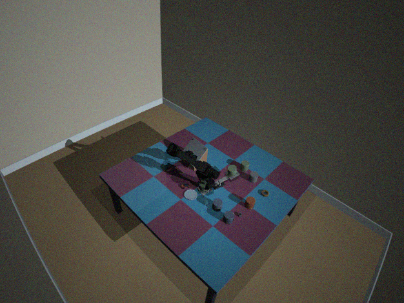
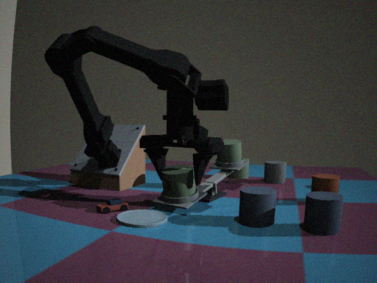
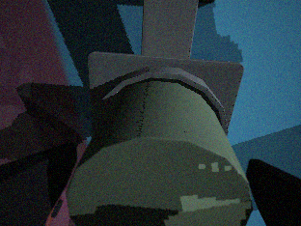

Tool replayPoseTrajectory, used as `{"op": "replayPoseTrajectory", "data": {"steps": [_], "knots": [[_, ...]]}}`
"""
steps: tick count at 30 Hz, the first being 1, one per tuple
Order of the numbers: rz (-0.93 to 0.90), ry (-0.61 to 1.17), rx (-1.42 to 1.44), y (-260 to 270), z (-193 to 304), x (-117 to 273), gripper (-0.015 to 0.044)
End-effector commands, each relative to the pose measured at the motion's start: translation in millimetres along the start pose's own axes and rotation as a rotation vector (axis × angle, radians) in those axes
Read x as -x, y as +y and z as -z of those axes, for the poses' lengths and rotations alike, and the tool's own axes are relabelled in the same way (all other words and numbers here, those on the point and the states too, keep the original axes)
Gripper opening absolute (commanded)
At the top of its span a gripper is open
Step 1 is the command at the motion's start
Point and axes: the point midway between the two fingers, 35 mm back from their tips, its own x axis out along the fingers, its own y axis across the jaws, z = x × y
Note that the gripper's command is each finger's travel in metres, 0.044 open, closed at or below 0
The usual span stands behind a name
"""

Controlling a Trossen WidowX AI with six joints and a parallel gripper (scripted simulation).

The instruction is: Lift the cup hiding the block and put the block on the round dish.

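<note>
My claw [image 2: 182, 170] is spread wide and empty, one finger [image 2: 159, 161] on each side of the near cup [image 2: 178, 182] without touching it. That cup stands upright, long axis vertical, flat closed top up: a plain olive-green cylinder with no writing, on the low end of the balance [image 2: 209, 185]. The far cup [image 2: 230, 152] sits on the raised end. The dish [image 2: 141, 218] lies flat just beside the low end, with a toy car [image 2: 111, 206] near it.

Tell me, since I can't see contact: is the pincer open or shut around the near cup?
Open. The pincer straddles the near green cup, one finger on each side, not yet clamping it.
</note>
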Motion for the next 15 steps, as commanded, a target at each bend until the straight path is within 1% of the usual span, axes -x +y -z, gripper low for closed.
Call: {"op": "replayPoseTrajectory", "data": {"steps": [1,7,11,15], "knots": [[0.0,0.004,0.008,1.0,0.5,-7.1,0.044],[0.0,0.006,0.008,1.7,0.9,-14.1,0.044],[0.0,0.006,0.008,1.7,0.9,-14.1,0.0335],[0.0,0.006,0.008,1.7,0.9,-14.1,0.0308]]}}
